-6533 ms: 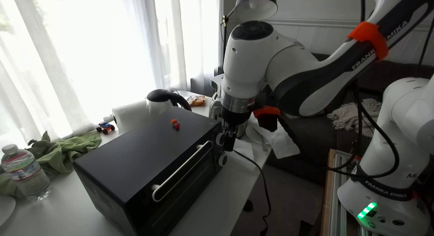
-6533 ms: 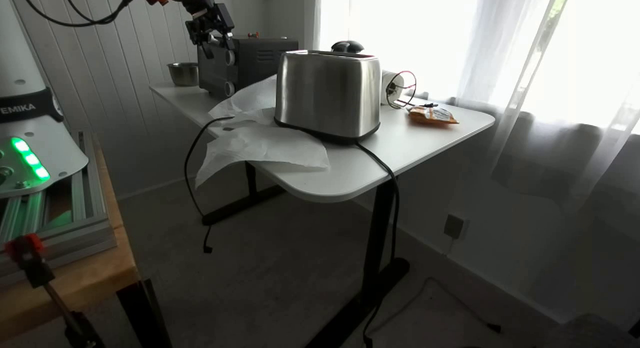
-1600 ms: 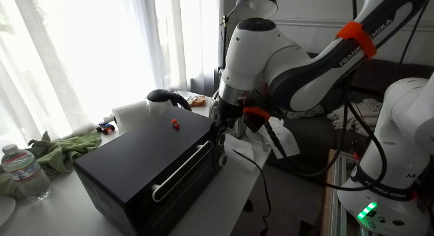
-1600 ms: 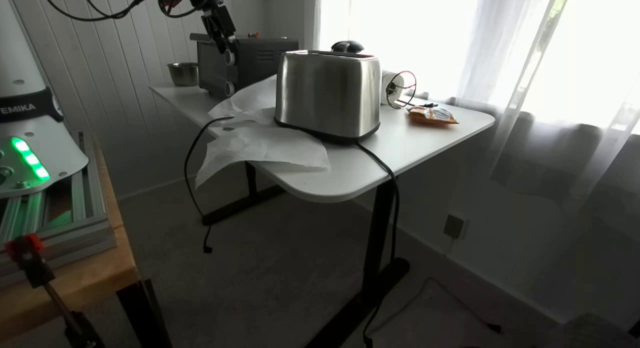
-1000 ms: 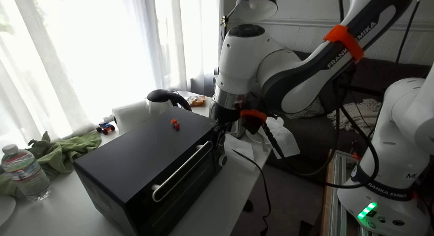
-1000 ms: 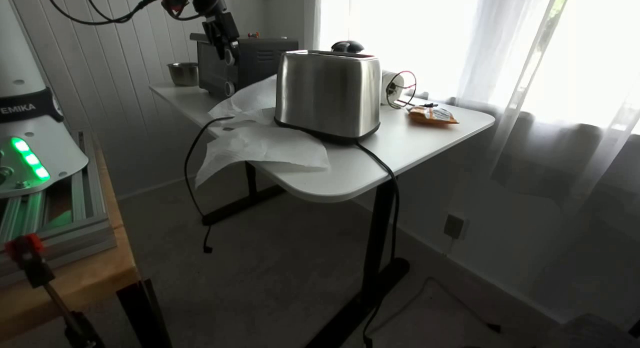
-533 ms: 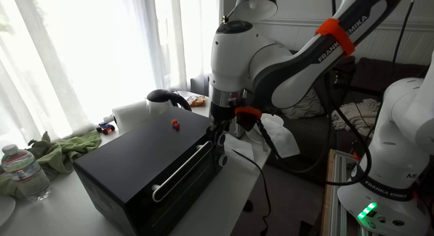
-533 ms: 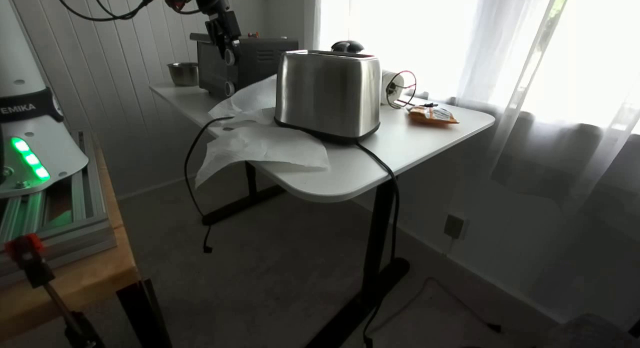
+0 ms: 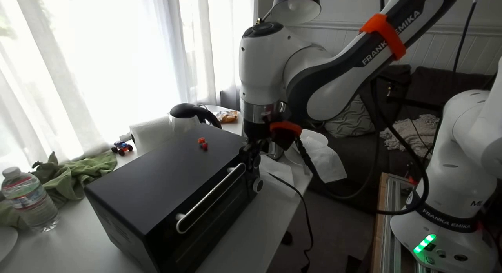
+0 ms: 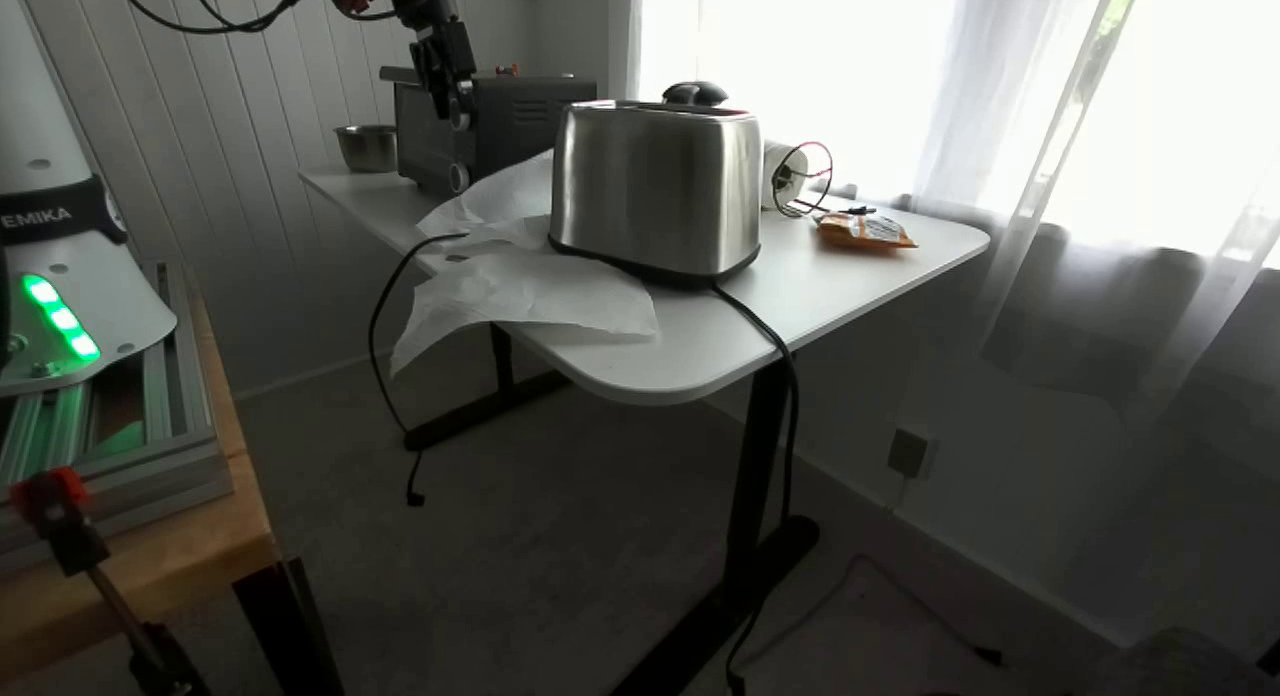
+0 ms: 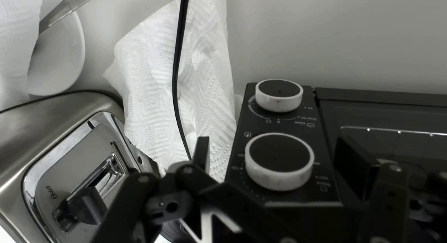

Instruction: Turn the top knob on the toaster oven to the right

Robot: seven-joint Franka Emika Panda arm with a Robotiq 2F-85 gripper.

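End effector (image 11: 277, 157) moved in to top knob (image 11: 281, 157) — wide, fingers (image 11: 202, 152) either side, dial markings (image 11: 322, 184) in wrist view only

Oven (image 9: 164, 179): black, boxy, flat-topped, upright on the white table (image 9: 255, 230), front closed. Top knob (image 11: 280, 159): upper of two, one above the other, at the right end of that front as you face it; round, black face, white rim and sides, standing proud, small pale marks printed around it. Its setting can't be read in the wrist view, and both exterior views show the knob only in part.
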